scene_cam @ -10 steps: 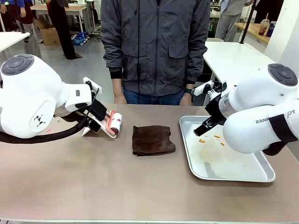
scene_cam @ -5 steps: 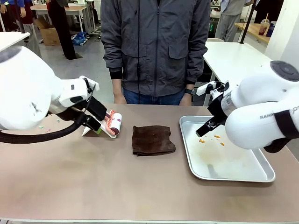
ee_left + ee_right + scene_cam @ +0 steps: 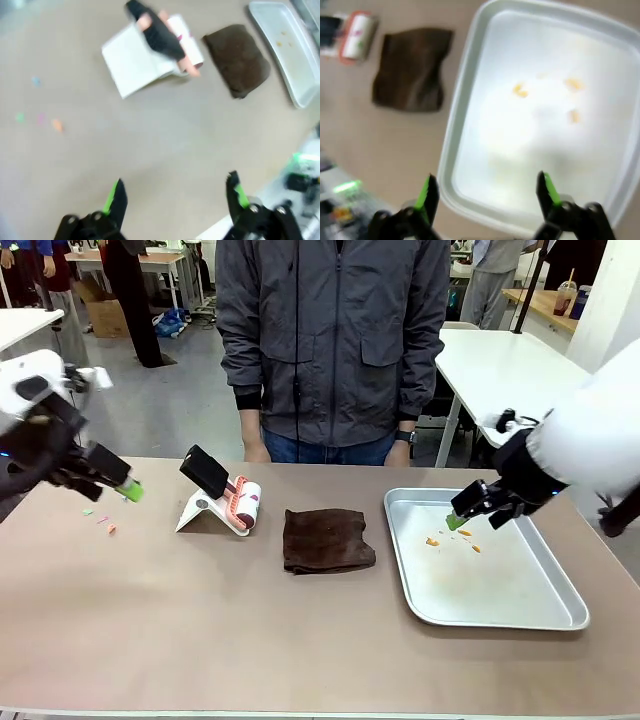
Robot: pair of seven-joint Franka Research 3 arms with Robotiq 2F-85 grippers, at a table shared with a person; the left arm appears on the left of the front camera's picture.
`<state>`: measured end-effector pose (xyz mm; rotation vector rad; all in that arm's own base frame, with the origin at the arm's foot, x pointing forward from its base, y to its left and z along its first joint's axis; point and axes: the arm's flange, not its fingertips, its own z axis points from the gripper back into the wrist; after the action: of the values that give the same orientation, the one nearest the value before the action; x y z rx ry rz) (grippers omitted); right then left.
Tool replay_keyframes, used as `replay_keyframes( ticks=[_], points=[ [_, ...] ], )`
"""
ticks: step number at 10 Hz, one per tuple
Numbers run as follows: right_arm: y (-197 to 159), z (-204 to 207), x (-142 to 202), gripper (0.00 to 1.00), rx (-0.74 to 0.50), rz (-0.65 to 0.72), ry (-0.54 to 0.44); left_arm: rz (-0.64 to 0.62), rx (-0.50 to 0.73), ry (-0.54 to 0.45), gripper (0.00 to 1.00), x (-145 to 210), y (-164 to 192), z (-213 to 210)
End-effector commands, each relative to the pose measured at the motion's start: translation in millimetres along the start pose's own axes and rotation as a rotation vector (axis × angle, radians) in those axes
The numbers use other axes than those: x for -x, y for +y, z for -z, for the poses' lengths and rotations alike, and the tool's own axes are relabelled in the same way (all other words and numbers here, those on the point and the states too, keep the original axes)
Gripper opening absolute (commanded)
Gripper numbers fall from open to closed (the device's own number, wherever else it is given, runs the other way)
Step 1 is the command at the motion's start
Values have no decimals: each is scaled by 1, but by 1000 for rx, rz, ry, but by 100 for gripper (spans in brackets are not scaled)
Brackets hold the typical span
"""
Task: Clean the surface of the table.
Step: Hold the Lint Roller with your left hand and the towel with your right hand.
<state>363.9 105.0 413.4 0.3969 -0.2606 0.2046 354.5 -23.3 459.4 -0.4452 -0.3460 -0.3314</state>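
Left pincer [image 3: 175, 187] and right pincer [image 3: 485, 185] both wide, empty. Best to pinch brown cloth [image 3: 328, 540] at a raised fold, then sweep surface [image 3: 250, 640] over coloured crumbs [image 3: 103, 522]

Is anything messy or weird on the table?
Yes. A few tiny coloured scraps lie loose on the table near its left end, and orange crumbs sit in the tray. Both look like leftover mess.

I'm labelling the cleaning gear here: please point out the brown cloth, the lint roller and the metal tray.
brown cloth [image 3: 328, 540], front view, middle of the folded cloth.
lint roller [image 3: 245, 505], front view, on its white and pink roll.
metal tray [image 3: 500, 585], front view, bare part of its floor.
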Motion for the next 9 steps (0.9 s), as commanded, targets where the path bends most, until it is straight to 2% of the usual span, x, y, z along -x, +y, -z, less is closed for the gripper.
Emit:
replay_keyframes(
  ticks=[1,3,5,6,8,9],
  points=[
    [-23,-31,13,100,-311,167,-18,-211,126,-47,100,21,18,-24],
    [-51,-61,39,100,-546,286,-92,-285,349,-152,100,44,61,-53],
    [-90,-87,65,100,-666,379,-202,-315,600,-344,100,71,79,-74],
    [-112,-97,76,100,-696,453,-273,-345,611,-403,100,81,85,-77],
    [-155,-120,101,100,-753,543,-397,-402,623,-451,100,102,98,-76],
    [-172,-126,112,100,-762,585,-450,-462,557,-489,100,113,98,-72]
  ],
)
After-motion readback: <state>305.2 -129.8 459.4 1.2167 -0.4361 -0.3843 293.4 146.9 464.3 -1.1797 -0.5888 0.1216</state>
